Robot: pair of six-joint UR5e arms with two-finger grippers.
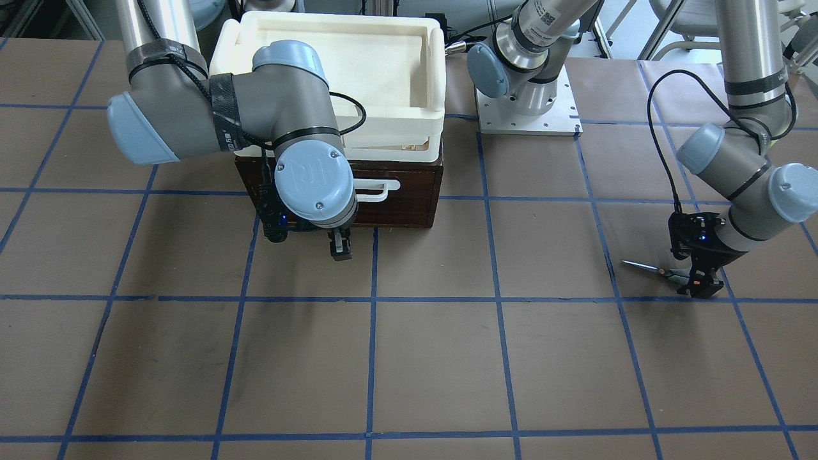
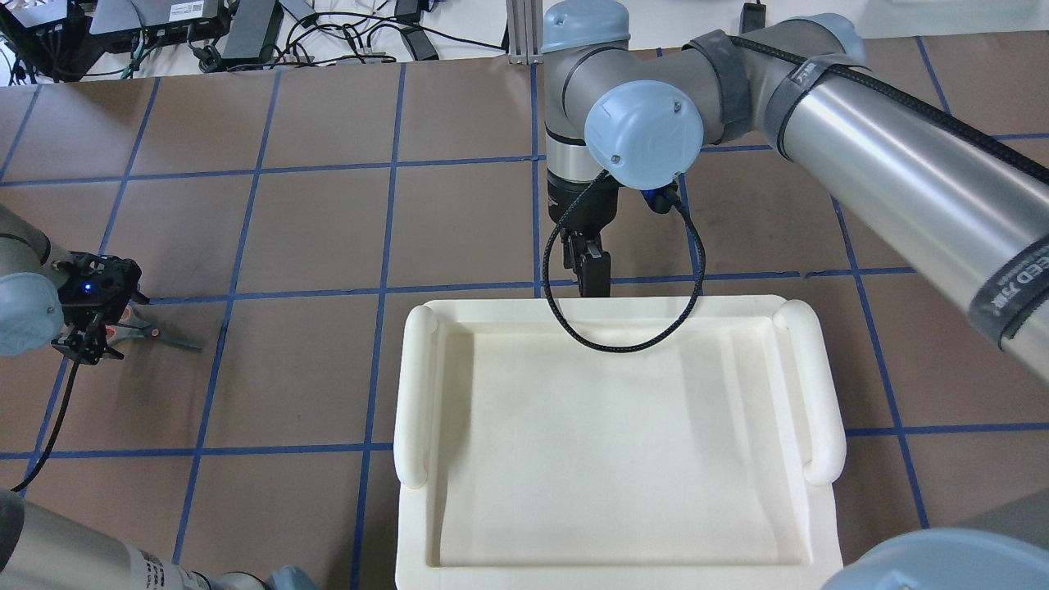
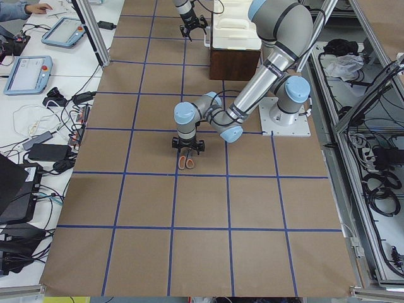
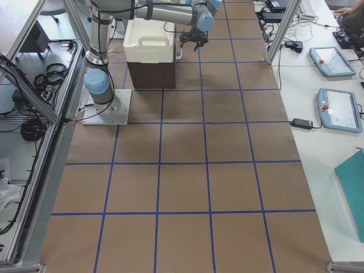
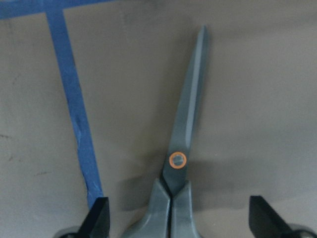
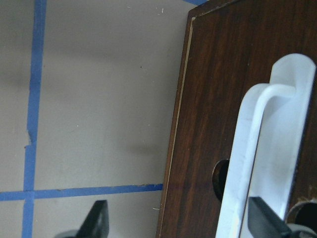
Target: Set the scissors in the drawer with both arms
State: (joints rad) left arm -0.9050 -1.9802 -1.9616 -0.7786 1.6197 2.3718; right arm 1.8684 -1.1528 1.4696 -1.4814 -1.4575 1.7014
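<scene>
Scissors flat on the tabletop under the left tool; right tool at the drawer front

The scissors [image 5: 189, 117] lie shut on the matte brown paper tabletop [image 1: 434, 358], which is gridded with blue tape. Their slim silver blades taper to a point, an orange ring marks the pivot, and the dark grey shanks run under the camera. The left tool [image 1: 701, 285] hangs low over the handle end with its black fingers [image 5: 98, 219] spread wide on either side of the shanks, gripping nothing. Well apart, the drawer [image 1: 402, 204] shows a glossy dark brown wood front with a smooth white bar handle [image 6: 262, 148]. A thick white foam tray [image 2: 414, 385] with rounded rims sits on top of it. The right tool [image 1: 340, 248] hovers just in front of the drawer, open, with one fingertip over the tabletop and the other before the handle.
</scene>
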